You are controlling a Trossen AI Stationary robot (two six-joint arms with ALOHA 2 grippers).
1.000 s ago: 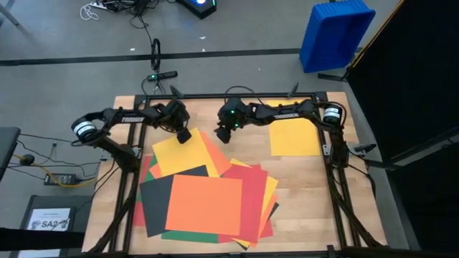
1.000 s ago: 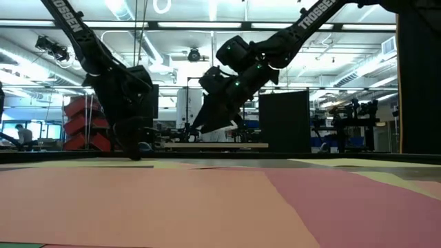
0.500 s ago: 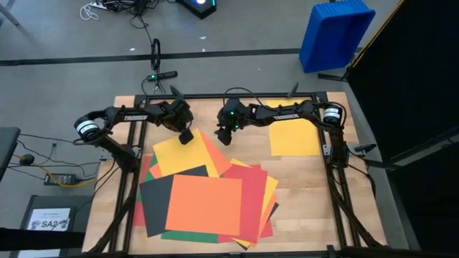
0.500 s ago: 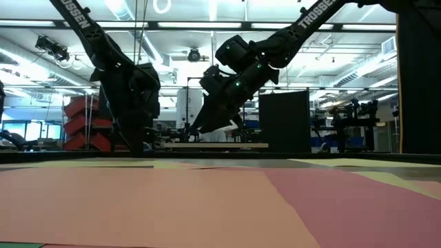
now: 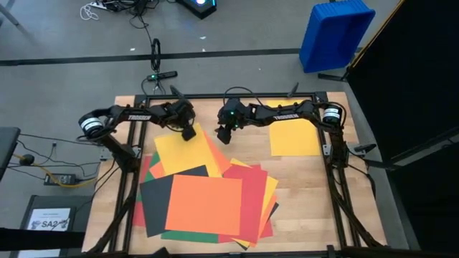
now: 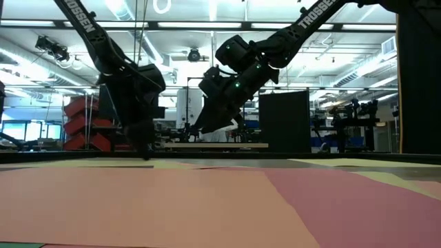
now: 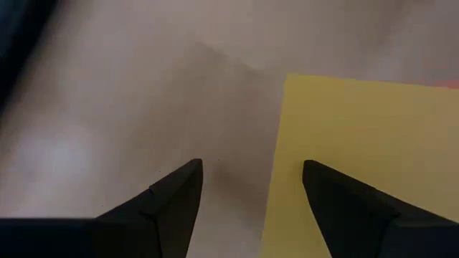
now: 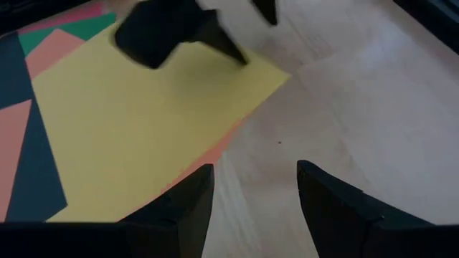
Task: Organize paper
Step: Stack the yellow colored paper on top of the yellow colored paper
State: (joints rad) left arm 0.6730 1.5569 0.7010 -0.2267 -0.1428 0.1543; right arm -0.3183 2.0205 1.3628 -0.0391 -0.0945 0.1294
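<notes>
A loose pile of paper (image 5: 208,204) lies on the left and middle of the wooden table, with an orange sheet (image 5: 204,206) on top. A yellow sheet (image 5: 183,153) sticks out of the pile's far side. Another yellow sheet (image 5: 294,137) lies flat by itself at the far right. My left gripper (image 5: 188,134) is open and points down, low over the far corner (image 7: 287,77) of the pile's yellow sheet. One finger is over the paper and the other over bare wood. My right gripper (image 5: 224,136) hangs open above the table, just right of that corner.
A black frame (image 5: 333,165) runs along the table's left, right and far sides. There is bare wood (image 5: 308,208) to the right of the pile. On the floor, a blue bin (image 5: 336,34) stands beyond the far right corner. A white printed sheet (image 5: 49,221) lies left of the table.
My left gripper has moved a little toward the table's right edge, along the far edge of the yellow sheet toward its corner. It has turned somewhat at the wrist and stayed open. The pile's yellow sheet has shifted a little toward the far side.
</notes>
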